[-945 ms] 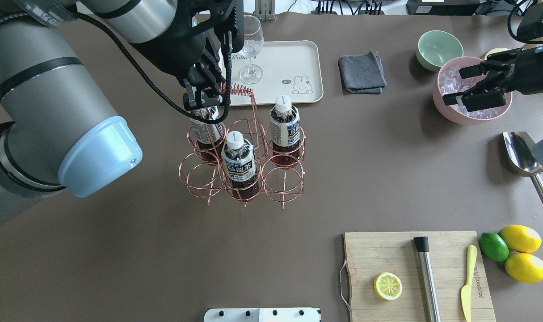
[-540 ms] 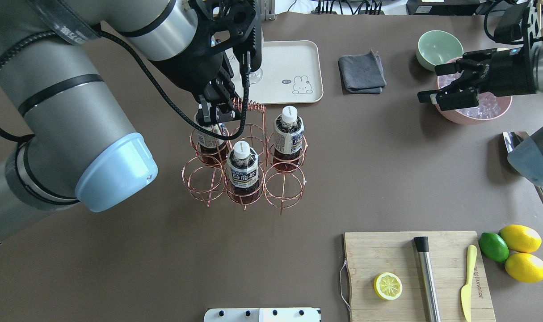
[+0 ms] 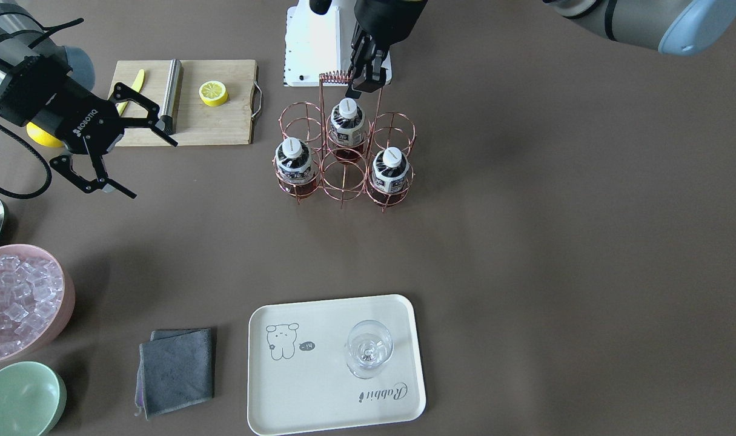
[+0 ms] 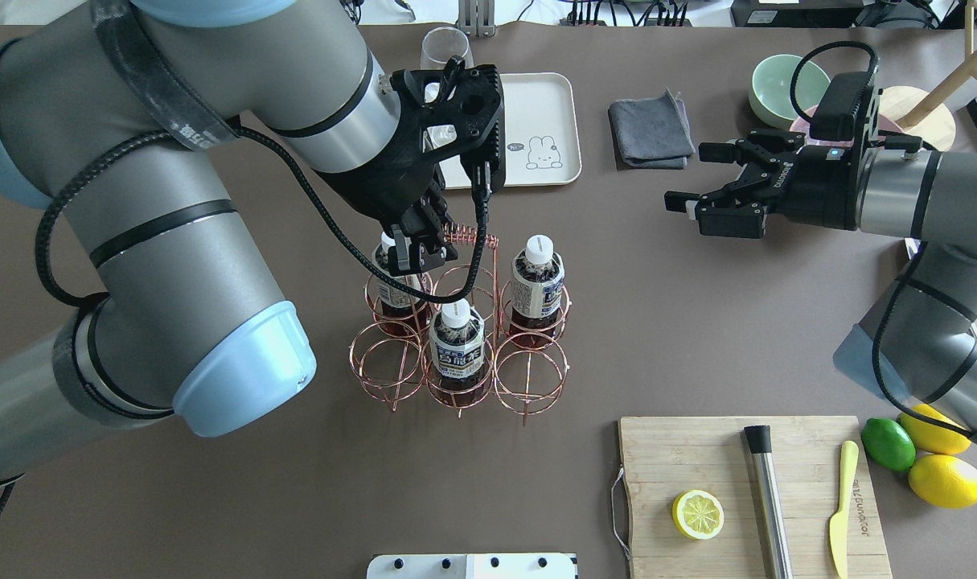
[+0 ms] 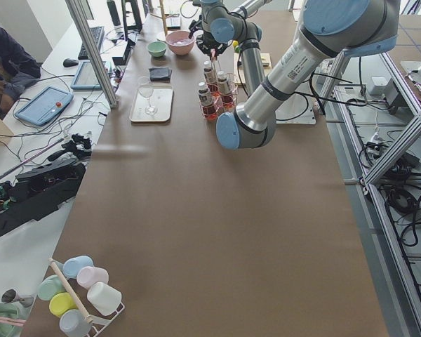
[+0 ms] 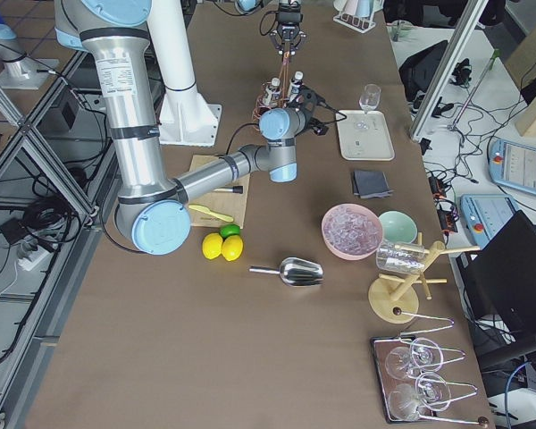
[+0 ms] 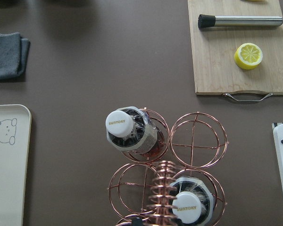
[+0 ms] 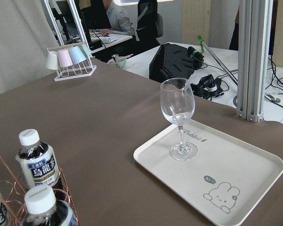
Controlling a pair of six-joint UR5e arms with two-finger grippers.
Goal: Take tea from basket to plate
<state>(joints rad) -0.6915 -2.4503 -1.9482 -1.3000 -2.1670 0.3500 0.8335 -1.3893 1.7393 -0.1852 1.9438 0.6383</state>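
The basket [image 3: 334, 76] has been carried through the air over the brown table [image 3: 525, 242].

Left gripper [image 4: 420, 251] is clamped on the end of the basket [image 4: 530, 371] handle, and it's cramped there. The coil [image 4: 470, 238] runs off right beside the fingers, one tea bottle [image 3: 392, 172] sits close below, and two more stand past the coil. Beyond the gripper, bare table [image 4: 488, 482] reaches the plate [image 4: 548, 100], but the wine glass [image 3: 369, 348] takes the plate's end straight ahead. The bear end, off to the right, lies free.

Right gripper [image 4: 689, 175] hangs spread wide over bare table, with an open run ahead to the basket. Grey cloth [image 4: 651, 129] lies on its far side and the cutting board [image 4: 697, 458] on its robot side. Ice bowl [image 3: 69, 297] and green bowl [image 4: 777, 84] sit back by its wrist.
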